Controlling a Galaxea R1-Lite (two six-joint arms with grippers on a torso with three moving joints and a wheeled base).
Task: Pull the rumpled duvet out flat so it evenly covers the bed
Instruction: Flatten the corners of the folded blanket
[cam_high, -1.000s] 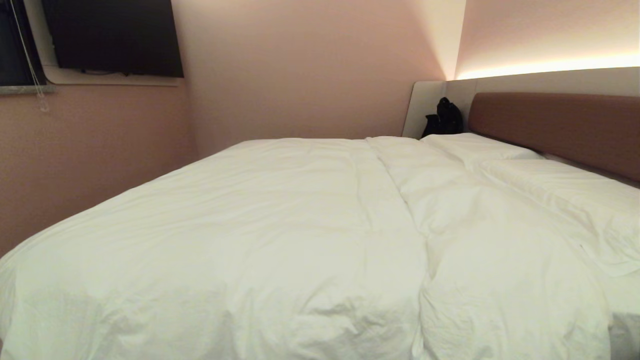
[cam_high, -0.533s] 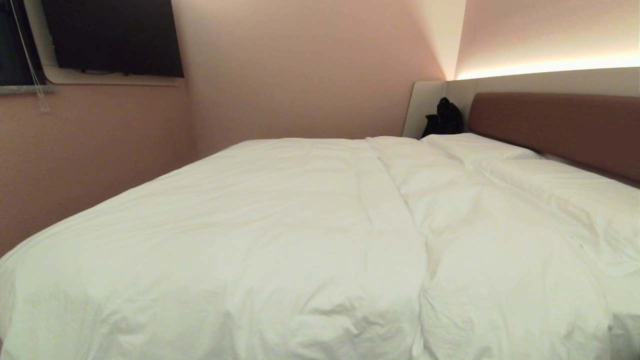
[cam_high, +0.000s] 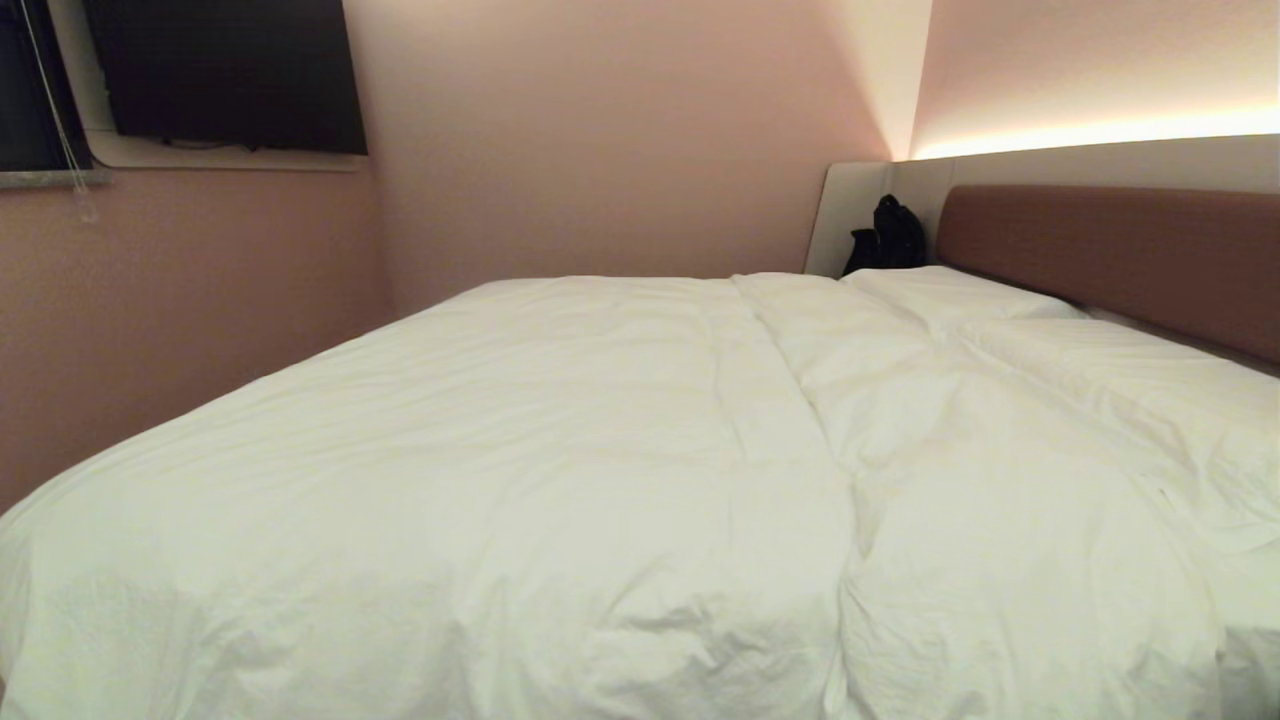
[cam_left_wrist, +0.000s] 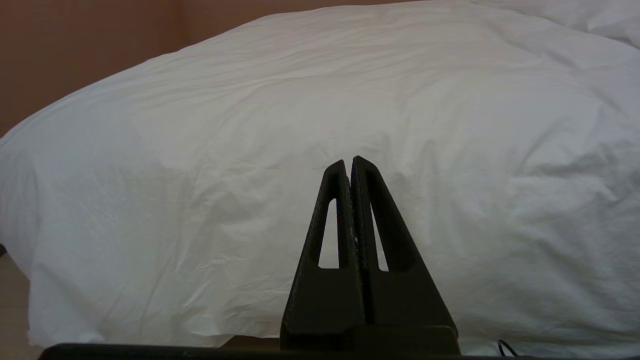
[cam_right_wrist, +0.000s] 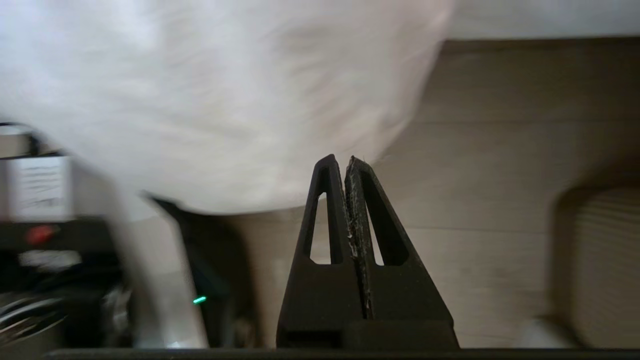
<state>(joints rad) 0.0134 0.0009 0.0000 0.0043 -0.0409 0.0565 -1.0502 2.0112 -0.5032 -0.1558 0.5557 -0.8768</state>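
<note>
With both sets of fingers pressed together and empty, the left gripper (cam_left_wrist: 351, 162) facing the duvet (cam_left_wrist: 320, 115) just ahead and the right gripper (cam_right_wrist: 345, 162) below its overhang, I'd pinch this soft, bulky, light cover at its hanging edge.

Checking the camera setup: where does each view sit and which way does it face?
Head: high, looks forward and down across the duvet to the far wall, headboard at the right; no arm shows.
Left wrist: low beside the bed, faces the duvet's hanging side; left gripper shut.
Right wrist: faces the floor and the duvet's edge; right gripper shut.
Shared: the duvet.
</note>
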